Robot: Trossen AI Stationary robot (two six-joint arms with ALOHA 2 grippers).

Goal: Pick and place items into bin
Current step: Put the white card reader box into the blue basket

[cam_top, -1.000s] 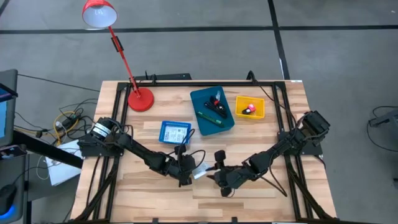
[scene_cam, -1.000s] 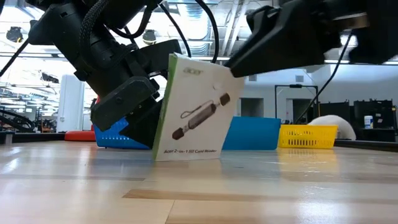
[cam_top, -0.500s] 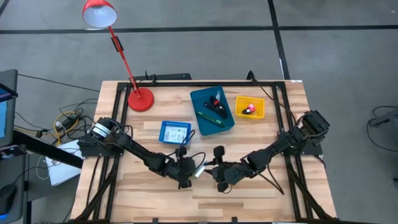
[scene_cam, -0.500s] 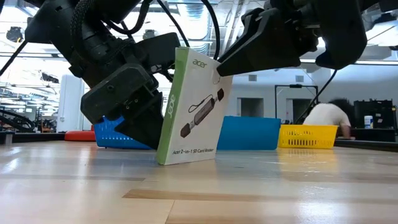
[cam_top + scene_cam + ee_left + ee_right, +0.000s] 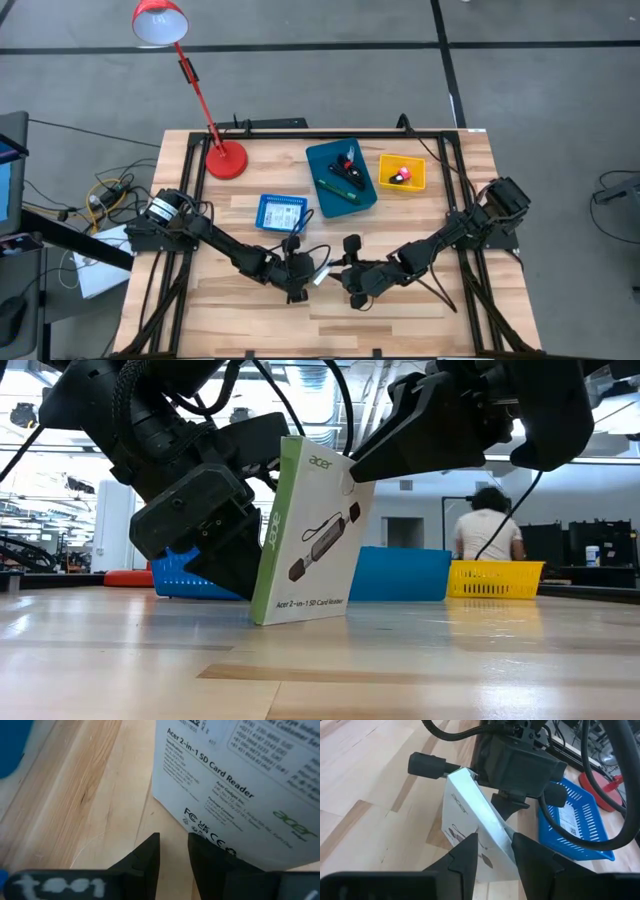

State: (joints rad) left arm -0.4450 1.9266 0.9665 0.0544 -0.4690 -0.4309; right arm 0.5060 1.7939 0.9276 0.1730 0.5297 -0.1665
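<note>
Stands steeper than a second ago, and unchanged over the last half second: white packet (image 5: 308, 532) on its lower edge at near centre of the table (image 5: 400, 310), leaning a little. Behind it, on the left, left gripper (image 5: 300, 277), fingers (image 5: 145, 857) only narrowly parted, tips at the packet's printed back. At the packet's upper right corner, right gripper (image 5: 350, 281), fingers (image 5: 470, 851) slightly apart across the top edge; firm grip or not, cannot tell. Farther back, teal bin (image 5: 342, 176) with green pen (image 5: 337, 189) and black pieces (image 5: 349, 165); beside it yellow bin (image 5: 402, 173), and blue basket (image 5: 282, 212) to the left.
</note>
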